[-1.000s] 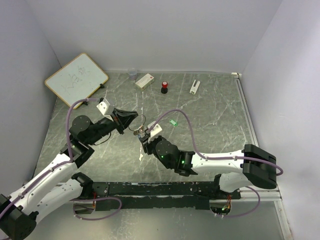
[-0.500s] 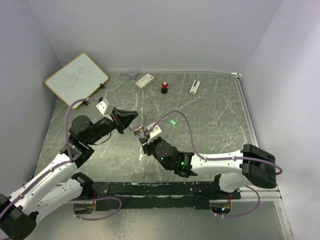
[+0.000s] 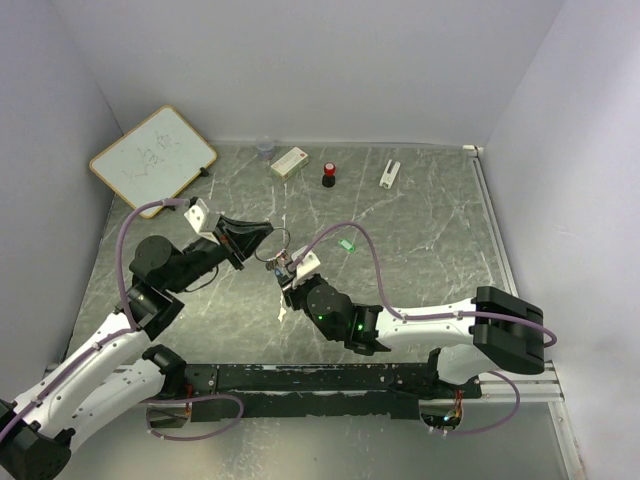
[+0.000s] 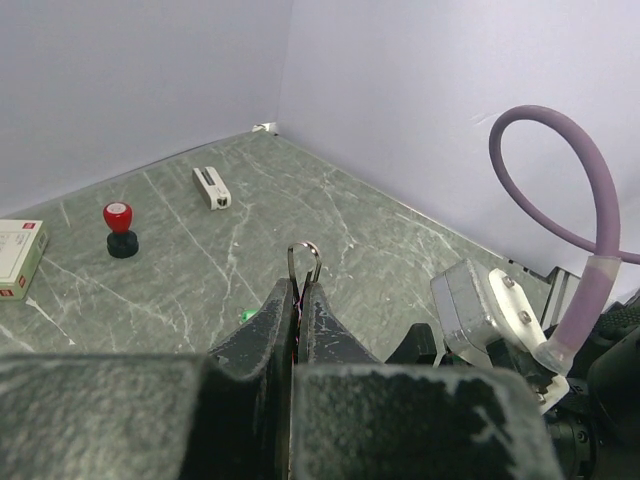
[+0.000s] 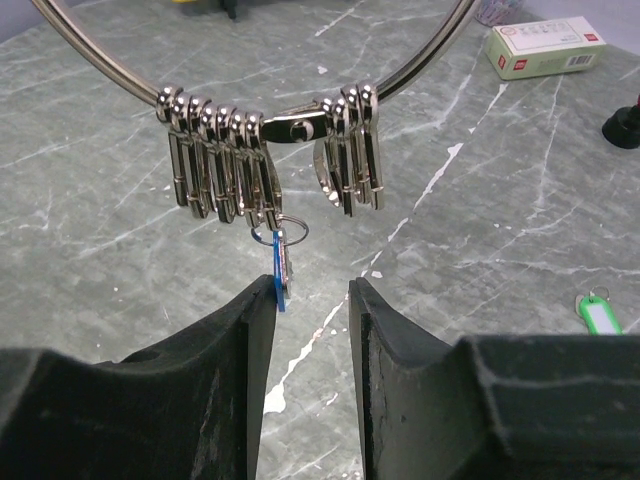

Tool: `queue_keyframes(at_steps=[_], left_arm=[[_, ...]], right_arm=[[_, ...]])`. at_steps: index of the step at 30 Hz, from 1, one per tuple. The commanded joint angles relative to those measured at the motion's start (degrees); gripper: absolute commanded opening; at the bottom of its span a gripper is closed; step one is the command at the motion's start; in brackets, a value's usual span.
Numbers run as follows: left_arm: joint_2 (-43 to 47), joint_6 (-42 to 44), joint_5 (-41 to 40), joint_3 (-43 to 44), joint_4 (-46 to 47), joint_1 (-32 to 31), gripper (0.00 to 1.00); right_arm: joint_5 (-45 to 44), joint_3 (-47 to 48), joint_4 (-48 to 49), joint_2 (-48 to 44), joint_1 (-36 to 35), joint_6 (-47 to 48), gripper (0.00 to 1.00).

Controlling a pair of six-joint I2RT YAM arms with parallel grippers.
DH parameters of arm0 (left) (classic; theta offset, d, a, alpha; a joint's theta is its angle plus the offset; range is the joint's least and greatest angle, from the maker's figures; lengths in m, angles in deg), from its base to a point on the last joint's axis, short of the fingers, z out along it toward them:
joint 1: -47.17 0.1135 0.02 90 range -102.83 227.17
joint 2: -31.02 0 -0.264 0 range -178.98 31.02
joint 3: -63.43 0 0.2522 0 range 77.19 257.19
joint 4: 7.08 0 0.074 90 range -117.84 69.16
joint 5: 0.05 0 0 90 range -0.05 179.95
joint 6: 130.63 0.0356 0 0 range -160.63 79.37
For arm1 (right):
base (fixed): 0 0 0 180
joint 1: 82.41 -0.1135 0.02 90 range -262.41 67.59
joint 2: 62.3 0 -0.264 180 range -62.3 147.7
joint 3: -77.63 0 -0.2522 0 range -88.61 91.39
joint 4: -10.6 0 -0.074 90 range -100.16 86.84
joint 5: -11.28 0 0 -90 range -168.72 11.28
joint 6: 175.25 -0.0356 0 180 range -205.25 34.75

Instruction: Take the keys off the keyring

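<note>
My left gripper [image 3: 262, 240] is shut on the keyring [image 3: 278, 243] and holds it above the table; in the left wrist view the ring's wire [image 4: 304, 260] sticks out past the closed fingertips. In the right wrist view the keyring [image 5: 145, 88] arcs across the top with several silvery clips [image 5: 215, 165] hanging from it. A blue-headed key [image 5: 281, 268] hangs from one clip on a small ring. My right gripper [image 5: 310, 300] is open just below, and the blue key touches the inside of its left finger [image 5: 255, 330]. A green key [image 3: 347, 244] tag lies loose on the table.
A whiteboard [image 3: 152, 160] leans at the back left. A clear cup [image 3: 265, 148], a white box [image 3: 289, 161], a red-capped black knob [image 3: 328, 175] and a small white device [image 3: 389, 173] stand along the back wall.
My left arm has shifted slightly left, still holding the ring. My right gripper has hardly moved, still just under the ring.
</note>
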Motion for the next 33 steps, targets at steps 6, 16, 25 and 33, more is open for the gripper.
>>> queue_keyframes(at_steps=[6,16,25,33], left_arm=[[0.49,-1.21,1.48,1.01,3.16,0.11,0.07],[0.93,-1.16,1.8,1.6,3.01,0.1,0.07],[1.02,-1.02,1.71,1.78,3.03,0.13,0.07],[0.8,-0.44,0.97,1.73,2.51,0.14,0.07]], right_arm=[[-0.86,0.08,3.74,-0.34,-0.38,1.25,0.35],[-1.66,-0.44,7.7,1.47,-0.38,2.52,0.34],[-1.72,-0.55,8.42,3.17,-0.38,2.03,0.28],[-2.14,-0.17,7.28,2.89,-0.36,1.82,0.0]])
